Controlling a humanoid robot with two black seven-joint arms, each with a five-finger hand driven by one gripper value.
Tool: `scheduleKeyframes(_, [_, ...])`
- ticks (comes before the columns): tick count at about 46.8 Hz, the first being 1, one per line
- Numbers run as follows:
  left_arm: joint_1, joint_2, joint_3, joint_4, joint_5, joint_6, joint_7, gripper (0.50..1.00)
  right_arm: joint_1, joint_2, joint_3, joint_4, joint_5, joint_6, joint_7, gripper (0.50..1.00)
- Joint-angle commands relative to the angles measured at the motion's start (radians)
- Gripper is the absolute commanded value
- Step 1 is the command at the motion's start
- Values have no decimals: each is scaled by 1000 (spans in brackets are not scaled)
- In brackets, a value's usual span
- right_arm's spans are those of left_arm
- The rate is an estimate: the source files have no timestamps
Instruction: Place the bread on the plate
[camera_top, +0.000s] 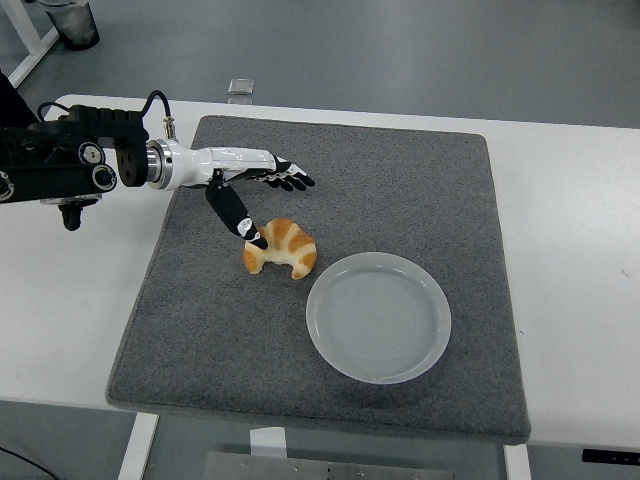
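Note:
A golden croissant (282, 248) lies on the grey mat (400, 190), just left of an empty pale round plate (378, 316). My left hand (268, 200) reaches in from the left and hovers over the croissant's upper left side. Its fingers (288, 176) are spread flat beyond the bread, and the thumb (234, 213) points down with its tip at the croissant's left end. Nothing is held in the hand. The right arm does not show.
The mat covers most of the white table (570, 220). A small clear object (240, 88) sits at the table's far edge. A dark container (72, 22) stands on the floor at the top left.

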Motion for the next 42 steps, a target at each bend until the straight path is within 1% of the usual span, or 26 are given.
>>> scheduleKeyframes(1, [11,-10,0,3,2,15,1,988,0,0,0,0,0,0,0,952])
scheduleKeyframes(7, [39,-18,0,11,12,53,1,986,0,0,0,0,0,0,0,952])
scheduleKeyframes(13, [57,-62,0,30,16,56,1,986,0,0,0,0,0,0,0,952])
scheduleKeyframes(24, [71,-99,3,51,52,61,4,981,0,0,0,0,0,0,0,954])
scheduleKeyframes(33, [72,-107,20,59,74,63,3,949,0,0,0,0,0,0,0,952])
scheduleKeyframes(38, [74,-107,38,57,88,89,3,936,0,0,0,0,0,0,0,954])
scheduleKeyframes(42, [75,-108,49,54,120,96,3,924,0,0,0,0,0,0,0,952])
